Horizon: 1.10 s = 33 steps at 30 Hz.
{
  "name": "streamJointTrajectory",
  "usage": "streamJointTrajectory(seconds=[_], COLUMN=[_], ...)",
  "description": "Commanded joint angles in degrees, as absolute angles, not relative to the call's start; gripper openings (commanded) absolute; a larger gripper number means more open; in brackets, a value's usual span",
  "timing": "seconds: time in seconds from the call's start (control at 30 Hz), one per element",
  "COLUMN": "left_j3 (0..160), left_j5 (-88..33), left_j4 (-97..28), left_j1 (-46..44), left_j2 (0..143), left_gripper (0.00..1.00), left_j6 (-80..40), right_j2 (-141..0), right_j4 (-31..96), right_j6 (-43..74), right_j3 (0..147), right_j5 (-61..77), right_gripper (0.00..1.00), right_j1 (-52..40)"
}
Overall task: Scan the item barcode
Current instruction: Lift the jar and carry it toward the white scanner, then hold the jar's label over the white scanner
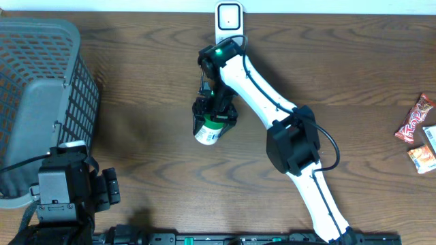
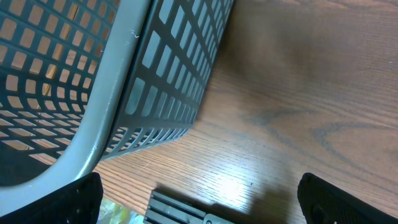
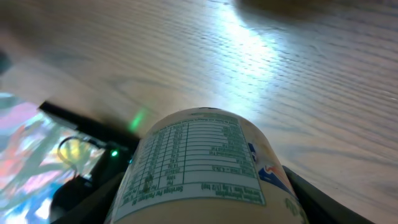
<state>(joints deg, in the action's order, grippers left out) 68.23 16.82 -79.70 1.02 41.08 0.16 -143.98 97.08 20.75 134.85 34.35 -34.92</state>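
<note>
Over the wooden table (image 1: 150, 82), our right gripper (image 1: 214, 117) clasps a labelled canister (image 1: 207, 133), long axis roughly toward the white scanner (image 1: 229, 17) well beyond it; our left gripper (image 2: 202, 202) hangs spread wide, farther off.

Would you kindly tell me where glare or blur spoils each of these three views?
Overhead: evenly lit and sharp, no glare. Left wrist: a bright glare patch on the table near the bottom edge. Right wrist: a broad glare streak across the wood; the left side is smeared; the canister label is slightly soft.
</note>
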Motion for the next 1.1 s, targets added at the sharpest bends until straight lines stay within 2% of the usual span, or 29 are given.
streamJointTrajectory(seconds=[0.0,0.27,0.47,0.63,0.73,0.87,1.07], left_j3=[68.45,68.45,68.45,68.45,68.45,68.45,68.45], left_j5=[17.17,17.17,17.17,17.17,17.17,17.17,17.17], left_j4=[-79.92,-79.92,-79.92,-79.92,-79.92,-79.92,-79.92], left_j1=[0.89,0.89,0.89,0.89,0.89,0.89,0.89], left_j2=[40.84,40.84,40.84,40.84,40.84,40.84,40.84], left_gripper=[0.98,0.98,0.98,0.98,0.98,0.98,0.98], left_j6=[0.10,0.10,0.12,0.10,0.12,0.10,0.10], right_j2=[-144.22,-144.22,-143.63,-143.48,-143.48,-143.48,-143.48], right_j4=[97.34,96.49,82.94,70.43,62.59,54.00,46.17], right_j6=[18.11,17.04,17.10,17.08,17.06,17.08,11.22], right_j3=[136.14,136.14,136.51,141.34,144.59,148.03,148.97], right_j5=[40.10,40.82,41.08,44.49,42.83,33.78,22.35], right_gripper=[0.57,0.52,0.50,0.51,0.56,0.66,0.66], right_j1=[-34.20,-34.35,-35.16,-35.24,-35.24,-34.30,-31.31])
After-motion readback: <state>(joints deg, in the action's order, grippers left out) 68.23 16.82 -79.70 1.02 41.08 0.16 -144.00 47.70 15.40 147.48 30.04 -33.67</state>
